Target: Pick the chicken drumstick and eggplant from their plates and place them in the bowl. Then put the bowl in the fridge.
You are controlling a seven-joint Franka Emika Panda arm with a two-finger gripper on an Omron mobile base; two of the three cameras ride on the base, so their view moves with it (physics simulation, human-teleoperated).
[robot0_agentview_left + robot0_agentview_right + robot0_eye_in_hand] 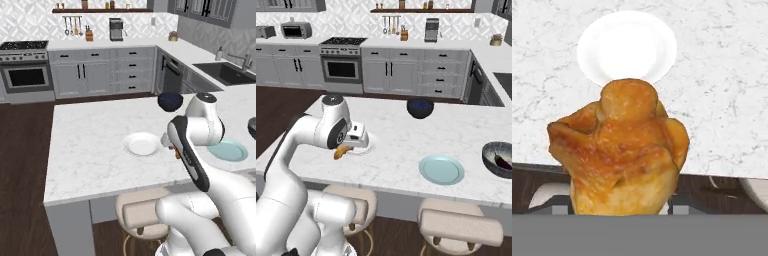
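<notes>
The gripper is closed on the chicken drumstick — lumpy, glossy golden-orange, tapering to a knob — lifted clear of the white plate, which lies at twelve o'clock in the hand view.

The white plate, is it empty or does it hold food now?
Empty: the white plate lies bare, and the chicken drumstick hangs in the gripper above the counter.

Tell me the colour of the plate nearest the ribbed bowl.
Pale teal-blue plate, seen best in the right base view, left of the bowl.
</notes>
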